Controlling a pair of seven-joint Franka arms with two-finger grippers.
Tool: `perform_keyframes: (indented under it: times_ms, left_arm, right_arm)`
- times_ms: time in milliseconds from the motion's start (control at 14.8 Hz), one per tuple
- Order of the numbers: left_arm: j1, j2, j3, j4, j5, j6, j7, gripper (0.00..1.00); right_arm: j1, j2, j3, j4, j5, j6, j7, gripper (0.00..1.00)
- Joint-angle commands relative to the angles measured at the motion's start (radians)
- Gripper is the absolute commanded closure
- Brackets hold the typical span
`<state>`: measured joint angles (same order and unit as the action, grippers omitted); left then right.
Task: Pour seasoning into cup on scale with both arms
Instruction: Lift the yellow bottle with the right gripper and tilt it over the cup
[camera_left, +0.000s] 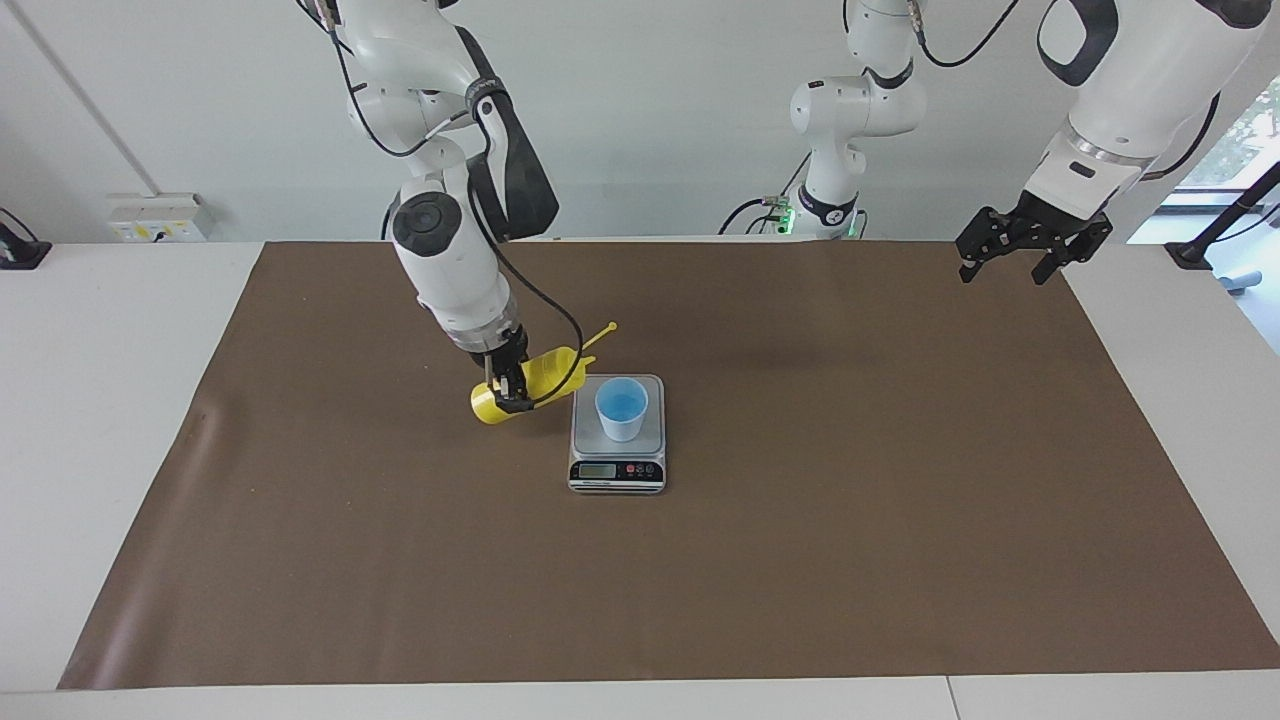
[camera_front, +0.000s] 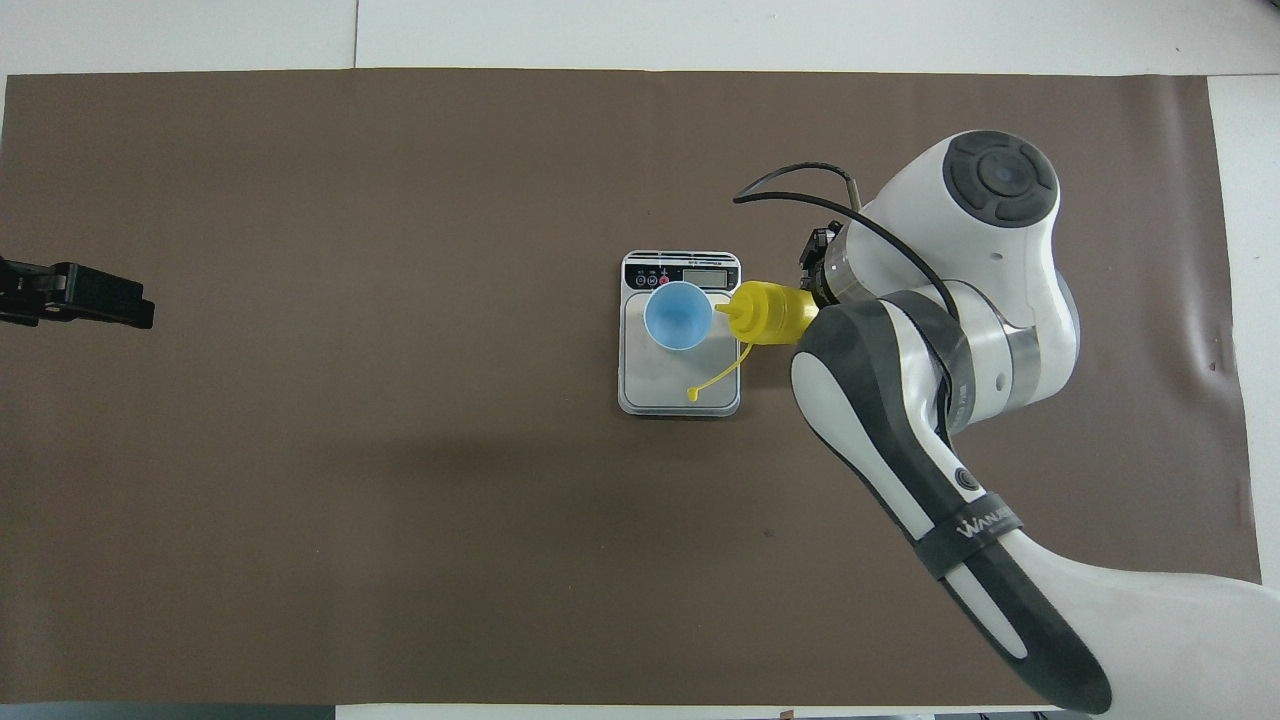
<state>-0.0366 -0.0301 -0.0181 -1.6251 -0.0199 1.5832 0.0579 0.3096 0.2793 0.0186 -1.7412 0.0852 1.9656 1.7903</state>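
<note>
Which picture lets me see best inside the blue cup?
The overhead view: it looks straight down into the cup on the scale, showing its whole blue inside. The facing view shows the cup slantwise, so only part of the inside shows.

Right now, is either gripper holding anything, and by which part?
The right gripper holds the seasoning bottle around its body, tilted nozzle-first toward the cup. The left gripper is open and holds nothing.

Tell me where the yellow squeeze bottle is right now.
The yellow squeeze bottle hangs tilted in the right gripper, just beside the scale toward the right arm's end of the table, nozzle aimed at the blue cup.
</note>
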Motion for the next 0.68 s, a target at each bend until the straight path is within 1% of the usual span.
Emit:
perform_keyframes:
  times_ms: [0, 270, 405, 608]
  left_arm:
    - [0.001, 0.001, -0.005, 0.011, -0.017, -0.017, 0.01, 0.0]
    - [0.009, 0.001, -0.003, 0.011, -0.015, -0.019, 0.01, 0.0]
    - [0.009, 0.001, -0.003, 0.011, -0.015, -0.017, 0.01, 0.0]
    - [0.009, 0.001, -0.003, 0.011, -0.015, -0.019, 0.01, 0.0]
  right_arm:
    - [0.028, 0.148, 0.0, 0.23, -0.099, -0.143, 0.035, 1.0]
    - [0.061, 0.169, 0.0, 0.229, -0.214, -0.157, 0.034, 1.0]
    - [0.063, 0.17, 0.0, 0.23, -0.223, -0.157, 0.035, 1.0]
    - [0.072, 0.195, 0.0, 0.243, -0.249, -0.192, 0.041, 1.0]
